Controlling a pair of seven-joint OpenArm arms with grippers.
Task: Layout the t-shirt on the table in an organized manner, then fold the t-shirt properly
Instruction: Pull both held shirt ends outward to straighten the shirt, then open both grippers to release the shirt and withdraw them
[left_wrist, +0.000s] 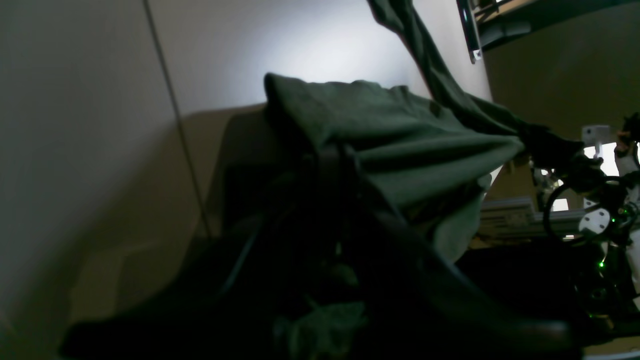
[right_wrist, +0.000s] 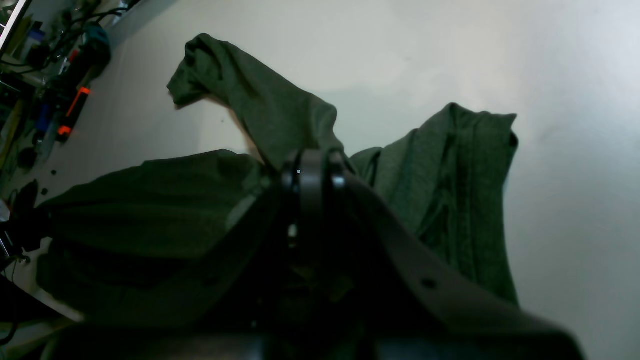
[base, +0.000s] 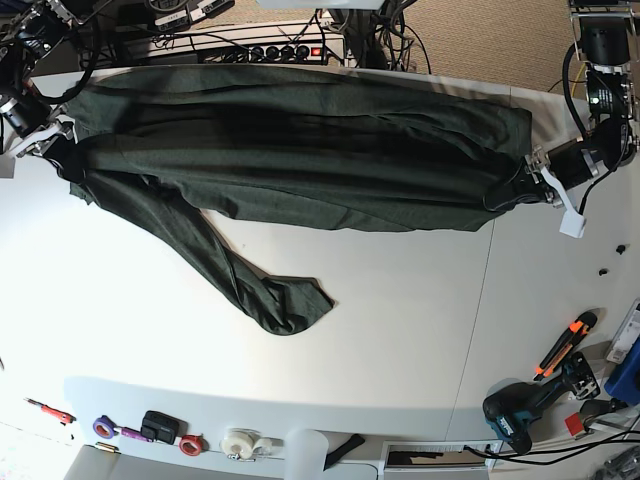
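left end effector clamped closed, right end effector clamped closed, arms spread wide apart

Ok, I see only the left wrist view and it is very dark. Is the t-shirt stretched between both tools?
Observer: Yes. In the base view the t-shirt spans from the left tool to the right tool, both shut on it.
Operator: Does any part lie loose?
Observer: One long loose end trails over the table toward the near edge.
Operator: Is something close to it?
Observer: Only tape rolls, tools and other small items at the near edge, apart from the cloth.
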